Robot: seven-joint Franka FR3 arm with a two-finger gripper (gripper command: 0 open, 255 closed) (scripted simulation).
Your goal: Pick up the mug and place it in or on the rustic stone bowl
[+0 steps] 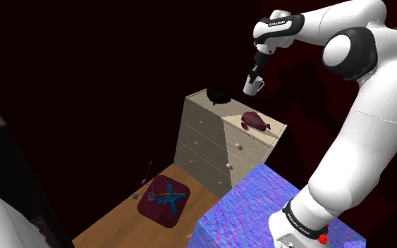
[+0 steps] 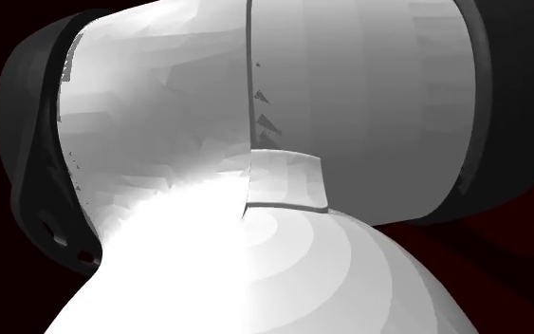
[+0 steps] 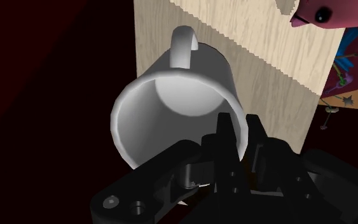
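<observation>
While black two-finger gripper (image 1: 254, 76) pinches rim wall of plain white handled mug (image 3: 171, 105), mug hangs upper right of centre in shoulder view, over pale wooden dresser (image 1: 204, 137), right of dark rough-edged bowl (image 1: 218, 94); rigid, smooth, likely slippery, chippable; thin rim grip, so lower gently

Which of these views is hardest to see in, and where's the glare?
Second exterior view: the arm looms close to the lens, with white glare low in the middle. Shoulder view: dim; the bowl reads as a black blob. Wrist view: the mug is clearly lit.
</observation>
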